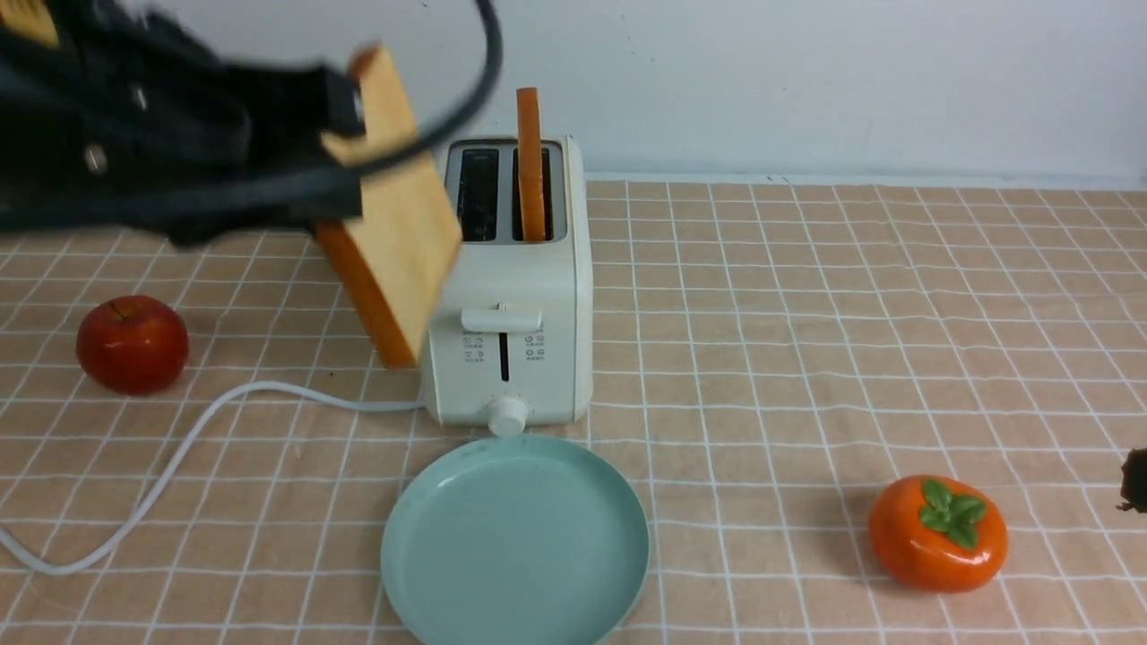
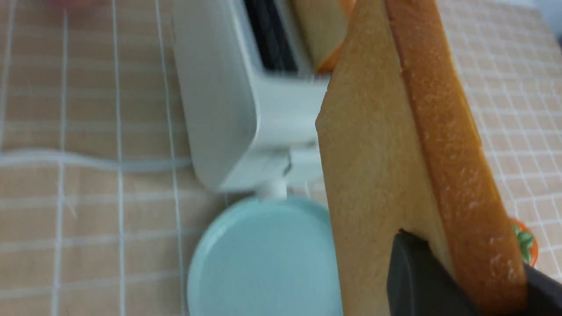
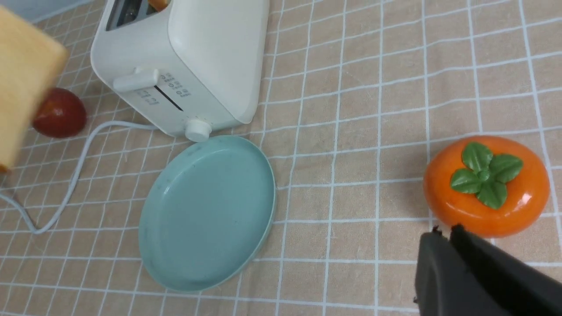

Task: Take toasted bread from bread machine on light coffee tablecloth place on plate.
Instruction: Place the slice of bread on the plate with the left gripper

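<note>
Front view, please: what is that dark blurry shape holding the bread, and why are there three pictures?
That dark shape is the robot's left arm. Its jaws are shut on a square golden slice of toasted bread, held in the air beside the cream-white two-slot toaster. A second slice stands in the toaster's right-hand slot.

The front picture comes from a camera between the two arms, looking forward. The other two come from a camera on each wrist. The left one looks along the held slice. The right one looks down past the right arm, whose dark jaws hold nothing.

On the tan checked tablecloth lie a round pale teal plate, bare, just in front of the toaster, a red apple on the left, an orange persimmon with green leaves on the right, and the toaster's white cord.
</note>
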`<action>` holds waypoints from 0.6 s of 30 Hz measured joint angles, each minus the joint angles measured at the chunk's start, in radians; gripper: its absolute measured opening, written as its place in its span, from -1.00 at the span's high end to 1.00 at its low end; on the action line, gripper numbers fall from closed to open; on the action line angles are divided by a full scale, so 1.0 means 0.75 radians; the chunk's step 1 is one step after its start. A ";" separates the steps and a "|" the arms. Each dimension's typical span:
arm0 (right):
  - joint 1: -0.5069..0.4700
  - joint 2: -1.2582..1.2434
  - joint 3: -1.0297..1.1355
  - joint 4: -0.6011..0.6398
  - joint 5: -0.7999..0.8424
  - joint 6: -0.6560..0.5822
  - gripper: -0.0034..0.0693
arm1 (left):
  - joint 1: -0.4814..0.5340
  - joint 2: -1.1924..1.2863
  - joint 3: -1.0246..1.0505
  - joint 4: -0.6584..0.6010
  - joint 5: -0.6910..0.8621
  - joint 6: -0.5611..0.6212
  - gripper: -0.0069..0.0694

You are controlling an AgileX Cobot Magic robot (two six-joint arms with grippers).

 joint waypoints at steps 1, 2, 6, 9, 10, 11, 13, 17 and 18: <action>0.000 0.000 0.000 0.000 -0.002 0.000 0.81 | 0.000 0.000 0.023 -0.017 -0.027 0.011 0.56; 0.000 0.000 0.000 0.000 -0.003 0.000 0.81 | 0.000 0.000 0.192 -0.180 -0.137 0.079 0.56; 0.000 0.000 0.000 0.000 -0.010 0.000 0.79 | 0.000 0.042 0.435 -0.609 -0.328 0.384 0.56; 0.000 0.000 0.000 0.003 -0.028 0.000 0.79 | 0.000 0.136 0.522 -1.064 -0.392 0.758 0.56; 0.000 0.000 0.000 0.003 -0.032 -0.001 0.79 | 0.000 0.163 0.527 -1.155 -0.393 0.847 0.56; 0.000 0.000 0.000 0.005 -0.038 -0.006 0.79 | 0.000 0.205 0.531 -1.279 -0.393 0.977 0.56; 0.000 0.000 0.000 0.005 -0.043 -0.010 0.78 | 0.000 0.275 0.531 -1.446 -0.403 1.155 0.56; 0.000 0.000 0.000 0.005 -0.047 -0.013 0.77 | 0.000 0.388 0.531 -1.596 -0.433 1.311 0.55; 0.000 0.000 0.000 0.005 -0.049 -0.014 0.77 | 0.000 0.411 0.531 -1.600 -0.437 1.335 0.52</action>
